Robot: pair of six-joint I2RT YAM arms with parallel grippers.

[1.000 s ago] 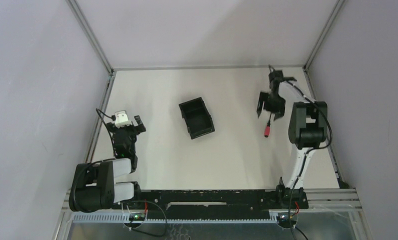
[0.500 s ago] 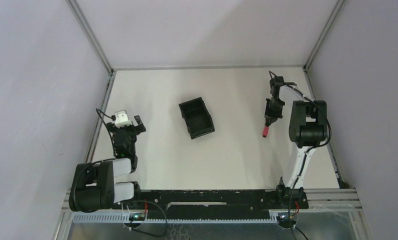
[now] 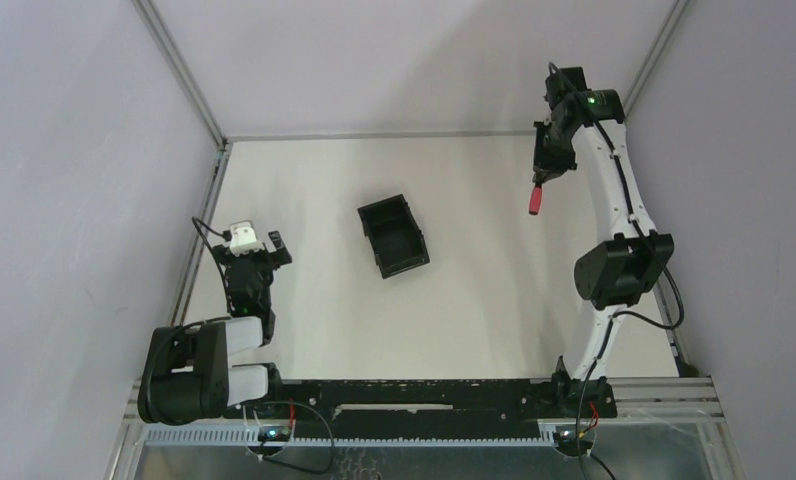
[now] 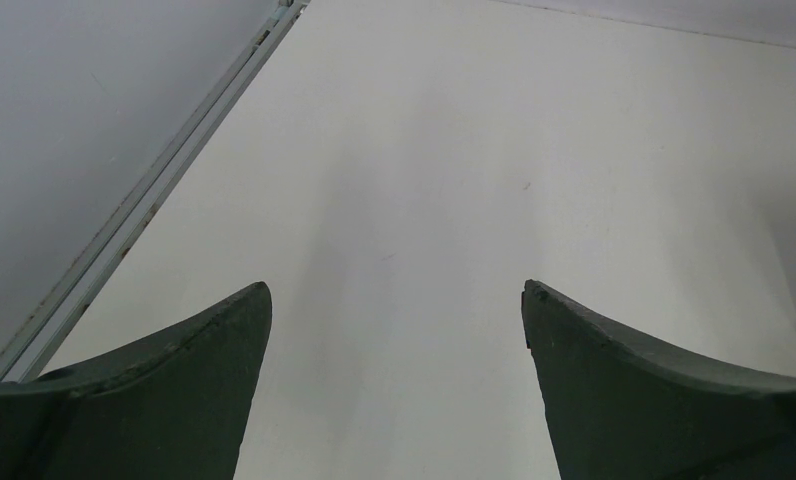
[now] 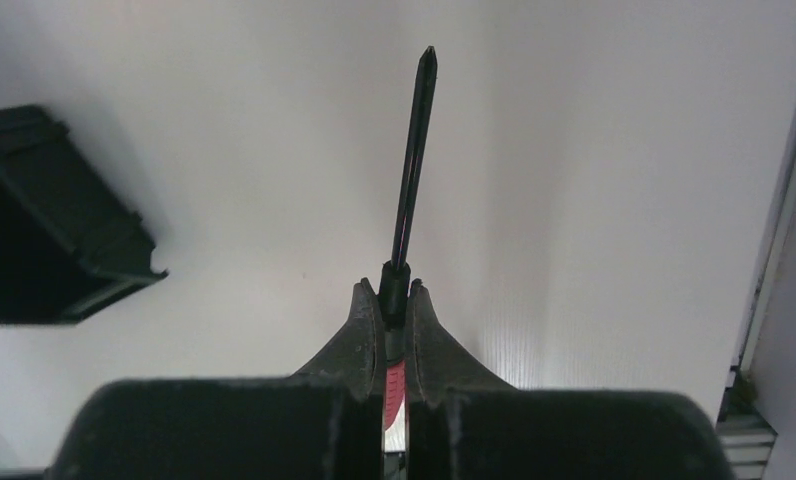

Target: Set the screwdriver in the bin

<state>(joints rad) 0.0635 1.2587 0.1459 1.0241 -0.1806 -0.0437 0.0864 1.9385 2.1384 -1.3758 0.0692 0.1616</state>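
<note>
My right gripper (image 3: pixel 542 178) is shut on the screwdriver (image 3: pixel 536 201) and holds it in the air over the far right of the table. In the right wrist view the thin black shaft of the screwdriver (image 5: pixel 412 160) sticks out past the closed right gripper (image 5: pixel 395 290), with the black collar pinched between the fingers. The black bin (image 3: pixel 393 235) stands on the table near the middle, well to the left of the held tool; its corner, the bin (image 5: pixel 44 220), shows at the left of the right wrist view. My left gripper (image 3: pixel 255 245) rests open at the left; the left gripper (image 4: pixel 396 292) has only bare table between its fingers.
Metal frame rails (image 3: pixel 203 240) run along the table's left, back and right edges, with grey walls rising behind them. The right arm's elbow (image 3: pixel 622 270) hangs over the right side. A black bar (image 3: pixel 414 392) crosses the near edge between the arm bases.
The right gripper closed on the screwdriver where it lay on the table, then lifted it up and toward the back. The left arm and the bin stayed put.
</note>
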